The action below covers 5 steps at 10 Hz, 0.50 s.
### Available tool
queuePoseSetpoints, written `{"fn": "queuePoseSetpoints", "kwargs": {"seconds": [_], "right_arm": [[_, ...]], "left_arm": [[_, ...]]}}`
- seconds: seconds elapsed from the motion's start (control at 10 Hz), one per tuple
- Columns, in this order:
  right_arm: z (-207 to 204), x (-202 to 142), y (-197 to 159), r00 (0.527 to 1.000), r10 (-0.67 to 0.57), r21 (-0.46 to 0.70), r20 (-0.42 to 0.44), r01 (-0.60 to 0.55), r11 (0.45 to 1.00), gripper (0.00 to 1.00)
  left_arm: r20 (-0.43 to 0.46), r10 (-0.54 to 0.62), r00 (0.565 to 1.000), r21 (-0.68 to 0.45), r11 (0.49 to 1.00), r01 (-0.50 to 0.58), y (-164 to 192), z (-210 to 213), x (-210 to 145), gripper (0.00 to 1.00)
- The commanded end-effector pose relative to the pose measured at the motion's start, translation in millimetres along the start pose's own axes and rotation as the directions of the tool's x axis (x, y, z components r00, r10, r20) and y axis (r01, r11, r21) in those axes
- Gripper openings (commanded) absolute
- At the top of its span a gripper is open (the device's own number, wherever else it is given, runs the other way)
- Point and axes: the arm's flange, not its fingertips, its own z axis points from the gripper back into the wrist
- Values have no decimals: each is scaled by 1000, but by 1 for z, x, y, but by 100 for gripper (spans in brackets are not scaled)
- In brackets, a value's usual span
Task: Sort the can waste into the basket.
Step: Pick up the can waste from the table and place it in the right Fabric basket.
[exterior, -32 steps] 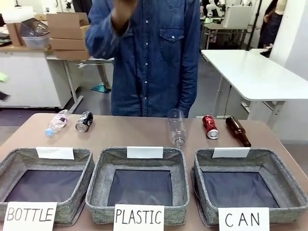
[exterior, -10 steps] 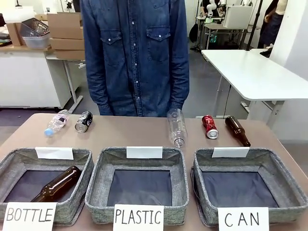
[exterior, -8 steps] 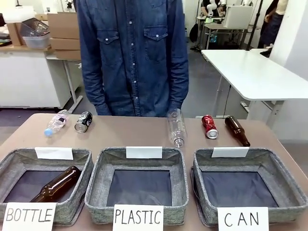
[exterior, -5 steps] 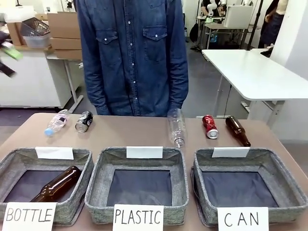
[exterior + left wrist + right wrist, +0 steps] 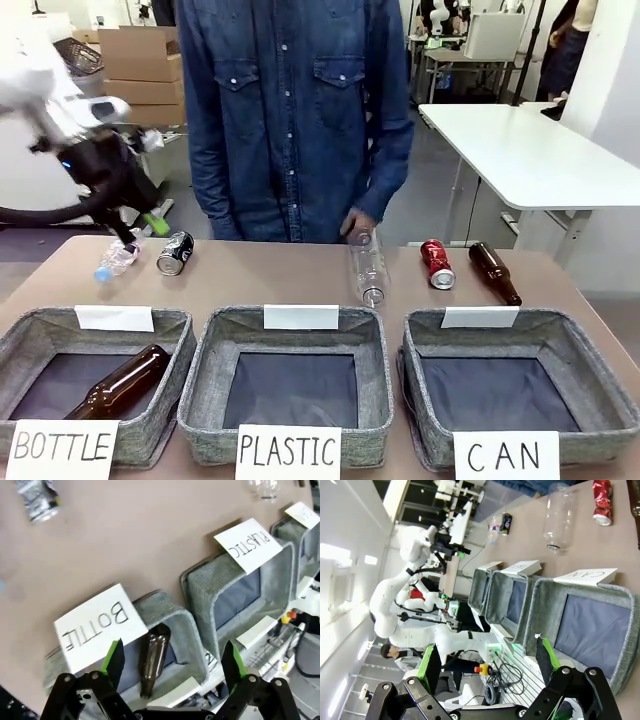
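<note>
Two cans, both on counter (image 5: 270, 280) beyond baskets: black can (image 5: 175, 252) far left beside small clear bottle (image 5: 117, 257), red can (image 5: 437, 264) between big clear bottle (image 5: 367, 265) and brown bottle (image 5: 495, 272). Three baskets; second brown bottle (image 5: 120, 383) in BOTTLE basket (image 5: 177, 355). Both spread wide, empty: left pincer (image 5: 172, 652), right pincer (image 5: 487, 652).

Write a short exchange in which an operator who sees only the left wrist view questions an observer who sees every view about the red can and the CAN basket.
Operator: Where is the red can?
Observer: The red can lies on the table between a clear plastic bottle and a brown bottle, beyond the CAN basket.
Operator: Is anything in that basket?
Observer: No, the front view shows that it holds nothing.
</note>
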Motion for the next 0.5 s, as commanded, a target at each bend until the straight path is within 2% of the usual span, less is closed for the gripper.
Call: {"fn": "queuePoseSetpoints", "kwargs": {"seconds": [0.0,0.1,0.2,0.3,0.4], "right_arm": [[1,2,1,999,31,23,13,-31,999,100],[1,2,1,999,31,23,13,-31,999,100],[1,2,1,999,31,23,13,-31,999,100],[1,2,1,999,31,23,13,-31,999,100],[1,2,1,999,31,23,13,-31,999,100]], "left_arm": [[28,-12,1000,27,1000,11,-1,24,-9,100],[28,-12,1000,27,1000,11,-1,24,-9,100],[-5,2,1000,-3,1000,-2,2,-4,3,100],[135,-41,990,58,998,34,5,-17,17,100],[245,-48,968,134,991,15,15,-44,34,100]]}}
